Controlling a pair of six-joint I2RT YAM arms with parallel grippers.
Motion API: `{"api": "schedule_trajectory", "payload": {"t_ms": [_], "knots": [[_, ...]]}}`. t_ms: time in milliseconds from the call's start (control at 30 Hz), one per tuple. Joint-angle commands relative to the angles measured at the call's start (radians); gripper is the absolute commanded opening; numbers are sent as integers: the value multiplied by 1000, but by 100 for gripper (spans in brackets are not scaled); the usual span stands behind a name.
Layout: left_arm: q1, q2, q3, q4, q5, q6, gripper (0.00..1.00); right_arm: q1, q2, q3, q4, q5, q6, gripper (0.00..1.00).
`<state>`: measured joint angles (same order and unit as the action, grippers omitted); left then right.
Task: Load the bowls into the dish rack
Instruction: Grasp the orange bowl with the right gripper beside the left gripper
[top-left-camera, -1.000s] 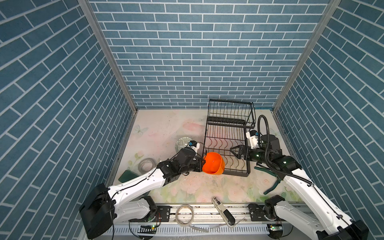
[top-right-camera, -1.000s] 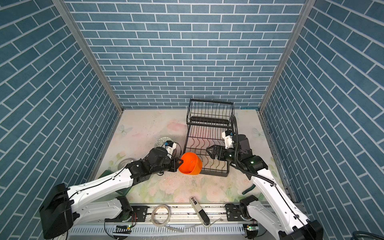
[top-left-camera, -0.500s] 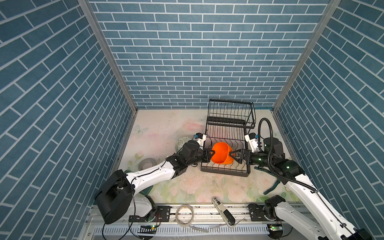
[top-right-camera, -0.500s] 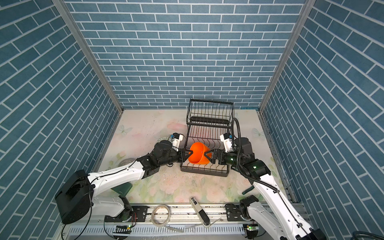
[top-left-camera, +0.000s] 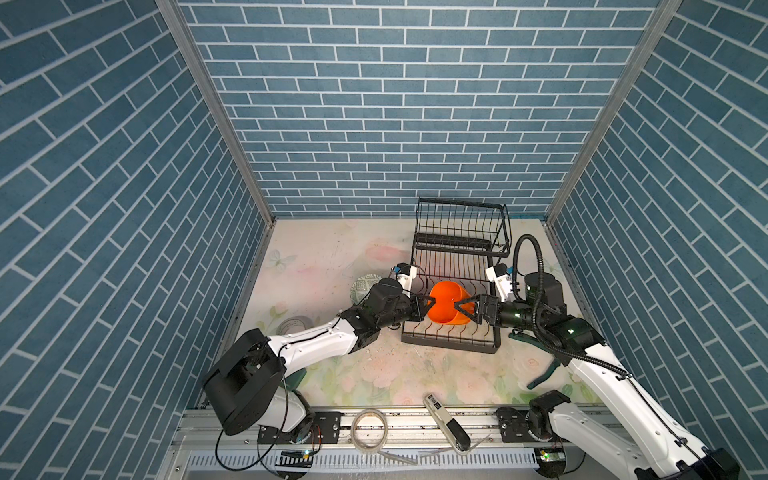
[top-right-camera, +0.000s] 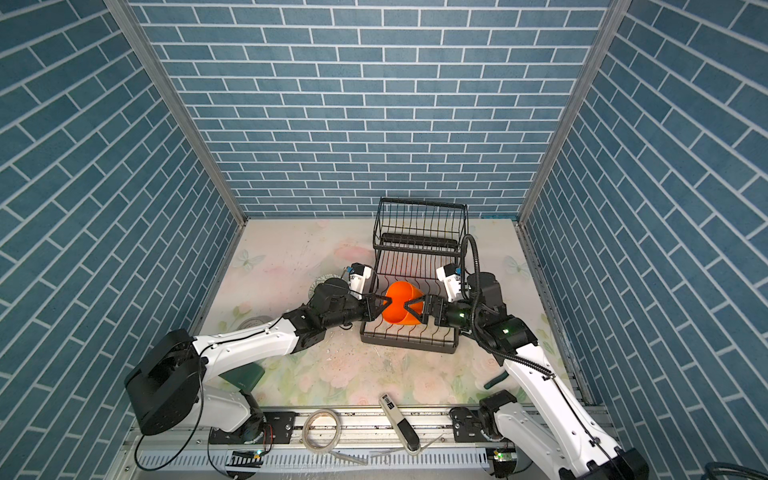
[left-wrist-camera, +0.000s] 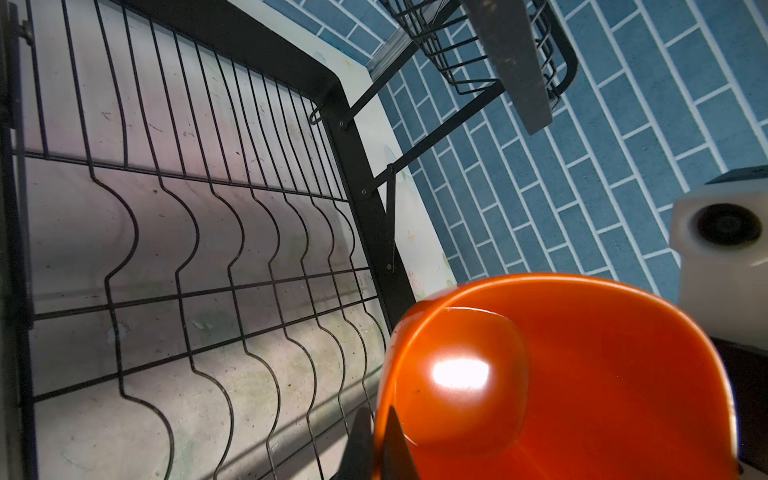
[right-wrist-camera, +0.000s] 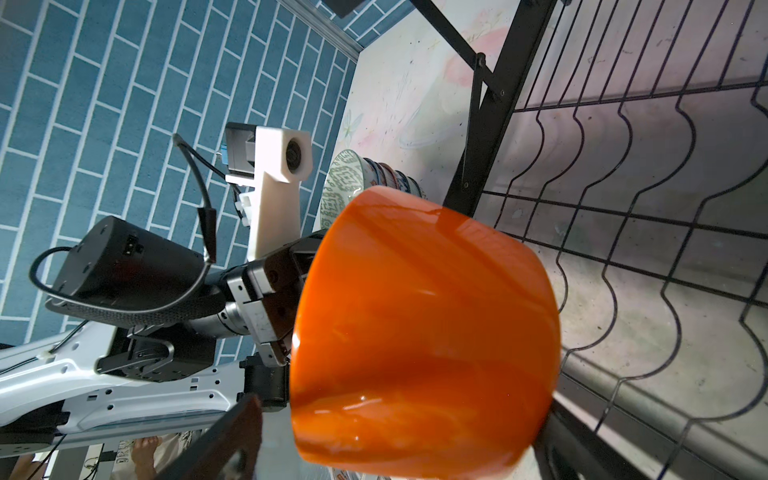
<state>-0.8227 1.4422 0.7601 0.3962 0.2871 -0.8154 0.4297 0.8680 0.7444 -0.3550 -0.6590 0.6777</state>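
Note:
An orange bowl (top-left-camera: 446, 305) (top-right-camera: 399, 307) hangs tilted on its side over the lower tier of the black wire dish rack (top-left-camera: 451, 343) (top-right-camera: 409, 343). My left gripper (top-left-camera: 428, 305) (left-wrist-camera: 376, 440) is shut on the bowl's rim (left-wrist-camera: 582, 374). From the other side my right gripper (top-left-camera: 463, 312) (top-right-camera: 411, 312) stands open, its fingers straddling the bowl's base end (right-wrist-camera: 424, 332); one finger (right-wrist-camera: 232, 440) shows a gap to the bowl. A stack of patterned bowls (top-left-camera: 362, 286) (right-wrist-camera: 353, 178) sits on the table left of the rack, partly hidden by my left arm.
The rack's raised upper basket (top-left-camera: 461, 224) stands behind the bowl. A tape roll (top-left-camera: 293, 324) lies at the left, and green-handled pliers (top-left-camera: 544, 374) at the right. On the front rail are a tape ring (top-left-camera: 370, 428) and a cutter (top-left-camera: 446, 424).
My left gripper carried the orange bowl from in front of the rack's left corner up over the lower tier. My right gripper closed in on the bowl, staying open.

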Motion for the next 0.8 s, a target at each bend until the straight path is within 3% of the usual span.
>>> {"api": "schedule_trajectory", "payload": {"t_ms": [0, 667, 767], "knots": [[5, 6, 39, 73, 20, 12, 0, 6, 15, -5, 34, -23, 26, 97], [11, 39, 51, 79, 39, 10, 0, 6, 51, -10, 84, -26, 36, 70], [11, 41, 56, 70, 44, 15, 7, 6, 51, -10, 80, -17, 31, 68]]}}
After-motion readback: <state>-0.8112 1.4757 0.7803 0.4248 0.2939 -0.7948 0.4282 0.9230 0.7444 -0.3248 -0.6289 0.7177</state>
